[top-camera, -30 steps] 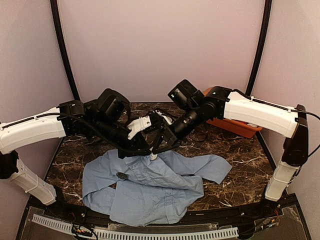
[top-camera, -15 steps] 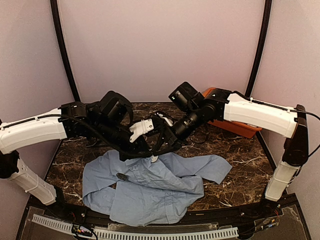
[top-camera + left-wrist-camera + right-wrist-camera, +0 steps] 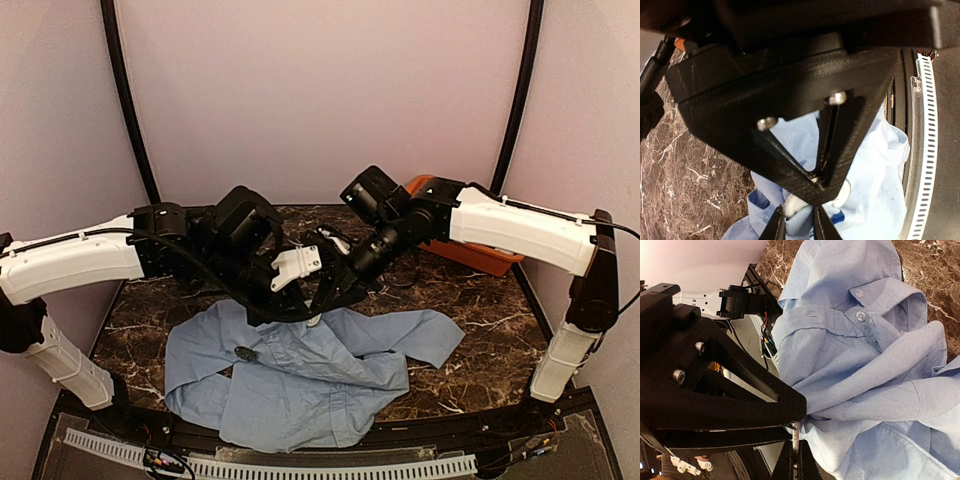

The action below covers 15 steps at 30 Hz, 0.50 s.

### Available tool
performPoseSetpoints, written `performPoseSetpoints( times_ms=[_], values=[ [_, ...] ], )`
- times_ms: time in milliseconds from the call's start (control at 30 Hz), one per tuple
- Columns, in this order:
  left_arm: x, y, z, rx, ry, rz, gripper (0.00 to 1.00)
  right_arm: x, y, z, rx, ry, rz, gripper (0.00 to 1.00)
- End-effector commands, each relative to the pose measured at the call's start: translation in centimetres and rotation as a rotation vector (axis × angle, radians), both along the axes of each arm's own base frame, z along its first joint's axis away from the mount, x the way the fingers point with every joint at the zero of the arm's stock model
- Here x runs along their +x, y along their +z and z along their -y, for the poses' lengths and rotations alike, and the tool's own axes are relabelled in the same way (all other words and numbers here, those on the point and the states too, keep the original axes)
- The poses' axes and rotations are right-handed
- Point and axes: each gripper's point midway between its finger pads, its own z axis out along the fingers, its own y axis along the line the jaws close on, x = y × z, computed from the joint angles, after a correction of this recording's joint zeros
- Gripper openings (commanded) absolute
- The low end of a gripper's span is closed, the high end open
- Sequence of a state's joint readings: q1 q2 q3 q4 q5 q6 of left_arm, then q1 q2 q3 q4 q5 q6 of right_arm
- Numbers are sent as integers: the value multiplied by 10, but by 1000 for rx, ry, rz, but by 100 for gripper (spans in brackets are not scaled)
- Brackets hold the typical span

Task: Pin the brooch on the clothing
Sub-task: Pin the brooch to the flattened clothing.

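Note:
The clothing [image 3: 310, 385], a light blue button-up shirt, lies crumpled on the dark marble table, its top edge lifted in the middle. The brooch [image 3: 243, 352], a small pale round piece, is at the gripper tips by the lifted edge. My left gripper [image 3: 303, 313] and right gripper [image 3: 320, 310] meet tip to tip at the lifted edge. In the left wrist view my left gripper [image 3: 797, 227] is shut on a fold of the clothing [image 3: 875, 165]. In the right wrist view my right gripper [image 3: 796, 460] is shut on the thin pale brooch, seen edge-on.
An orange-red object [image 3: 470, 250] lies at the back right behind the right arm. Black cables trail at the back of the table [image 3: 480, 330]. A white perforated strip [image 3: 300, 465] runs along the front edge. Purple walls close in both sides.
My left arm has shifted to the right and closer to the right gripper, carrying the lifted shirt edge slightly right. Both grips have held. The brooch has moved slightly right with the grippers.

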<state>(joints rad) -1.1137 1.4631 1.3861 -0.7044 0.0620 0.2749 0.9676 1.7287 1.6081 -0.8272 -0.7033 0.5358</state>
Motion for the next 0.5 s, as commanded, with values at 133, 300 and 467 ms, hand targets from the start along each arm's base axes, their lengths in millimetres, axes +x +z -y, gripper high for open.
performPoseSetpoints(
  times_ms=[133, 300, 467],
  values=[
    [-15, -24, 0, 93, -59, -24, 19, 0, 72, -20, 286, 52, 112, 0],
    [-15, -14, 0, 64, -61, -3, 20, -1, 62, -15, 271, 59, 112, 0],
    [-17, -1, 0, 24, -73, 11, 26, -1, 57, -10, 260, 54, 115, 0]
  ],
)
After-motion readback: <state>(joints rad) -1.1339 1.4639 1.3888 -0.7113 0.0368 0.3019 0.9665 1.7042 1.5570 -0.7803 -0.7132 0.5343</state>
